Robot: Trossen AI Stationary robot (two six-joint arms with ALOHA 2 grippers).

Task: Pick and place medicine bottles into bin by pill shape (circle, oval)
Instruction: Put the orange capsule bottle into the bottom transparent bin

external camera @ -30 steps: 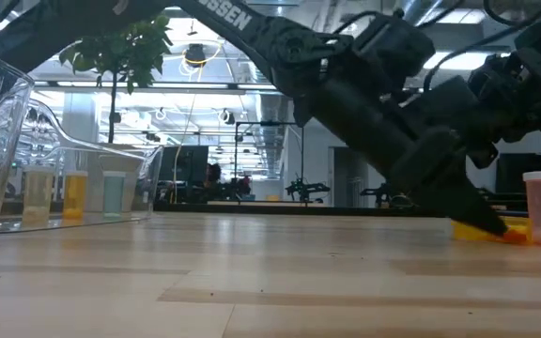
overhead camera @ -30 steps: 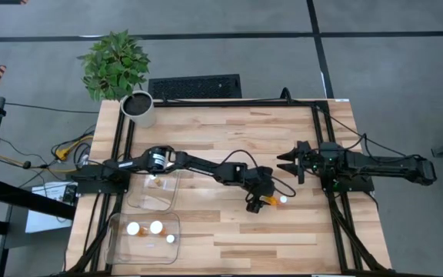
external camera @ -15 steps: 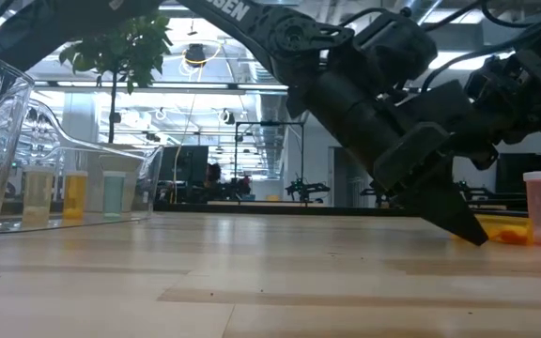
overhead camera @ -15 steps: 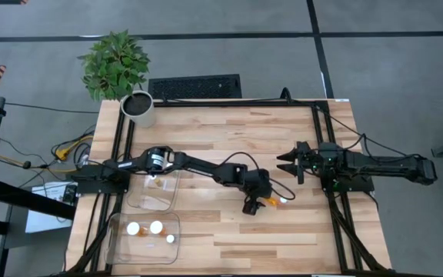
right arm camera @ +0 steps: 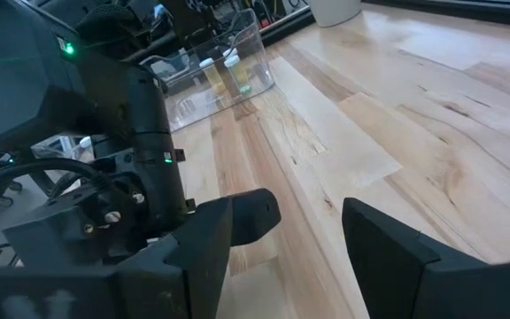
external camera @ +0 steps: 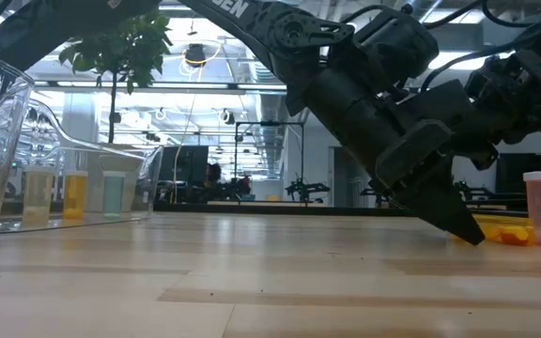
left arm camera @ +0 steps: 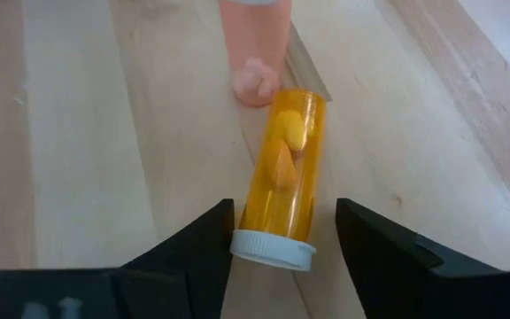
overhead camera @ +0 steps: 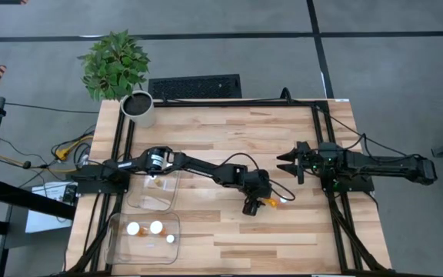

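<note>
Now, lying bottle (left arm camera: pixel 283 177) between left pincer (left arm camera: pixel 286 239) fingers

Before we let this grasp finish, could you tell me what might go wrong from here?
The left gripper straddles the lying bottle only at its cap end, so it could pivot or slip out when lifted. The upright bottle stands right behind it and could be knocked over.

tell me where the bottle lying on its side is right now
In the high view it lies right of the table's centre, between the left jaws, beside an upright bottle: lying bottle.
</note>
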